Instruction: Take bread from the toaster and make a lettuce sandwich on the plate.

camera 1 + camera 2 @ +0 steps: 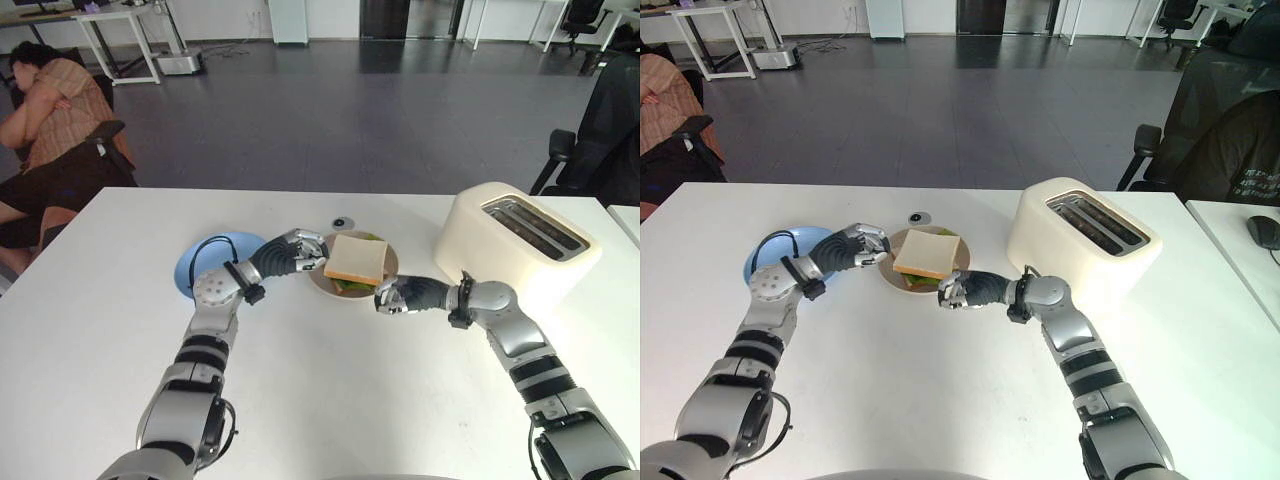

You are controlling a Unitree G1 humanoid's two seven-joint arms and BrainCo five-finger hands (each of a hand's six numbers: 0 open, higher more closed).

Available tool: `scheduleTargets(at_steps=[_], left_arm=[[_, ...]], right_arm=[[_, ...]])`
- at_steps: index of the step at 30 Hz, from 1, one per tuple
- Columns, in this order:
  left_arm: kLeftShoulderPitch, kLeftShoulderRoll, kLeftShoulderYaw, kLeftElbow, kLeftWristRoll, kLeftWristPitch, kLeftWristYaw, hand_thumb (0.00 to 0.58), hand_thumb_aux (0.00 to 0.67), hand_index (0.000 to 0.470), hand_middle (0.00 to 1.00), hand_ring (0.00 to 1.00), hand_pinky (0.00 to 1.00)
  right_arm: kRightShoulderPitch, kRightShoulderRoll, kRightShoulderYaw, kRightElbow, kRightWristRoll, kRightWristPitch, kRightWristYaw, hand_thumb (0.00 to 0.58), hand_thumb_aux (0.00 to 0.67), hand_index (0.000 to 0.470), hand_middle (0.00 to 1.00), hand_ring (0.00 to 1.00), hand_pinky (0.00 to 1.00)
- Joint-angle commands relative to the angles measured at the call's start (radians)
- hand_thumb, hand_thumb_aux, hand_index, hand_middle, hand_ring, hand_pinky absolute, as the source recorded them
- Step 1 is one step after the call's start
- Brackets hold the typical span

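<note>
Left eye view: closest, the right hand (400, 296) sits at the plate's (318, 282) near edge, fingers curled on nothing. The left hand (290, 252) is curled up too, by the plate's left side. Bread (355, 258) lies on lettuce (352, 286) on the plate. Farther right stands the toaster (500, 250).

Left hand (295, 250) curled, right hand (400, 296) curled

Two head-mounted eyes set side by side, looking forward and down toward 12 o'clock, close above the white table (90, 330), both sharing plate (392, 262) at centre, toaster (500, 250) at 2 o'clock, dark floor (350, 120) beyond.
</note>
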Motion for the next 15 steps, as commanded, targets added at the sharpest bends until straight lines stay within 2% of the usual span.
scheduleTargets(at_steps=[1,2,4,6,8,10,15], left_arm=[[0.204,-0.026,0.122,-0.4,-0.192,0.241,0.19,0.0,0.0,0.0,0.0,0.0,0.0],[0.235,-0.039,0.137,-0.436,-0.188,0.26,0.238,0.0,0.0,0.0,0.0,0.0,0.0],[0.307,-0.064,0.128,-0.527,-0.16,0.299,0.312,0.0,0.0,0.0,0.0,0.0,0.0],[0.383,-0.108,0.098,-0.615,-0.148,0.32,0.363,0.0,0.0,0.0,0.0,0.0,0.0],[0.441,-0.162,0.046,-0.678,-0.116,0.322,0.403,0.0,0.0,0.0,0.0,0.0,0.0],[0.471,-0.211,0.001,-0.707,-0.075,0.316,0.448,0.0,0.0,0.0,0.0,0.0,0.0],[0.523,-0.263,-0.039,-0.745,-0.042,0.275,0.472,0.0,0.0,0.0,0.0,0.0,0.0]], right_arm=[[0.081,0.1,-0.156,-0.285,0.085,0.076,-0.24,0.0,0.0,0.0,0.0,0.0,0.0],[0.1,0.134,-0.166,-0.33,0.035,-0.007,-0.313,0.0,0.0,0.0,0.0,0.0,0.0],[0.155,0.244,-0.182,-0.454,0.062,-0.028,-0.444,0.0,0.0,0.0,0.0,0.0,0.0],[0.235,0.255,-0.102,-0.517,-0.054,-0.078,-0.506,0.0,0.0,0.0,0.0,0.0,0.0],[0.311,0.231,0.004,-0.501,-0.255,-0.191,-0.568,0.0,0.0,0.0,0.0,0.0,0.0],[0.358,0.238,0.053,-0.46,-0.358,-0.266,-0.628,0.0,0.0,0.0,0.0,0.0,0.0],[0.411,0.288,0.043,-0.402,-0.399,-0.348,-0.75,0.0,0.0,0.0,0.0,0.0,0.0]])
